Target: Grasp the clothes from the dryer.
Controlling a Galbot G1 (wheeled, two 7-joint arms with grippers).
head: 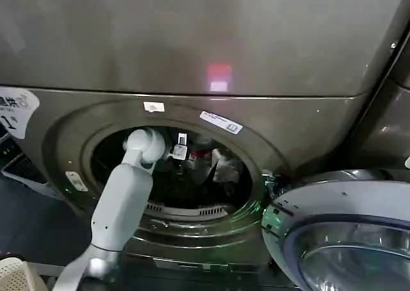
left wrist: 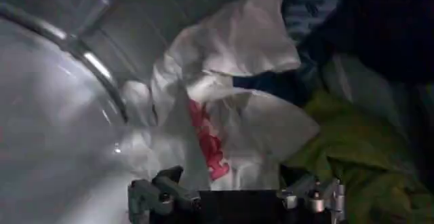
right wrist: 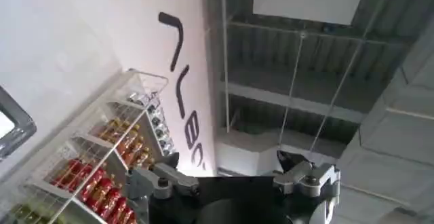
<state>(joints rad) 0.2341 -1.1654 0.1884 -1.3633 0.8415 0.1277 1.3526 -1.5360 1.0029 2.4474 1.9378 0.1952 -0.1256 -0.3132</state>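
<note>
The dryer (head: 192, 47) stands in front of me with its porthole open. My left arm reaches through the opening, and my left gripper (head: 182, 151) is inside the steel drum (left wrist: 61, 103). The clothes (left wrist: 237, 49) lie heaped in the drum: a light grey-white garment, a small red-pink piece (left wrist: 209, 144) and a yellow-green piece (left wrist: 346, 151). In the left wrist view my left gripper (left wrist: 234, 190) is open, just short of the white and red-pink fabric, holding nothing. My right gripper (right wrist: 234, 181) is parked away from the dryer, open and pointing toward a ceiling.
The dryer's round glass door (head: 339, 240) hangs open at lower right, close beside the porthole. Another machine (head: 391, 124) adjoins on the right. A pale basket (head: 14, 275) sits at lower left. A shelf of bottles (right wrist: 102, 171) appears in the right wrist view.
</note>
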